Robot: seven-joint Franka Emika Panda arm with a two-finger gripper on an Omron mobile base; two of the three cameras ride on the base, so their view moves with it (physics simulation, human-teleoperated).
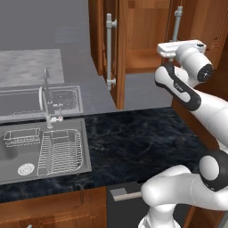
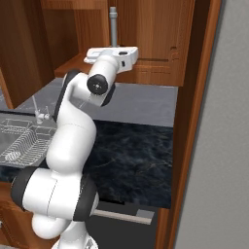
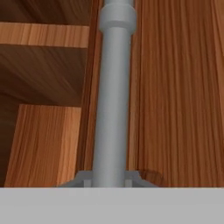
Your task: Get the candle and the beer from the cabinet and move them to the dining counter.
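The cabinet (image 1: 147, 33) is reddish-brown wood and hangs above the black counter. Its left door (image 1: 119, 67) stands swung open, with a silver bar handle (image 1: 109, 49) on its face. My gripper (image 2: 113, 47) is raised to the right door's silver bar handle (image 1: 177, 22), well below its upper mount. In the hand view that handle (image 3: 113, 100) runs straight down the middle, very close, against the door's wood grain. My fingertips show on either side, and the jaws are shut on the handle. The candle, the beer and the dining counter are out of view.
A black marble counter (image 1: 133, 138) lies below the cabinet, with a steel sink (image 1: 67, 169), a faucet (image 1: 46, 102) and a wire dish rack (image 1: 60, 151) at its left. A dark appliance front (image 1: 124, 207) sits under the counter. A wooden side panel (image 2: 194, 121) and grey wall (image 2: 223, 146) close off the right.
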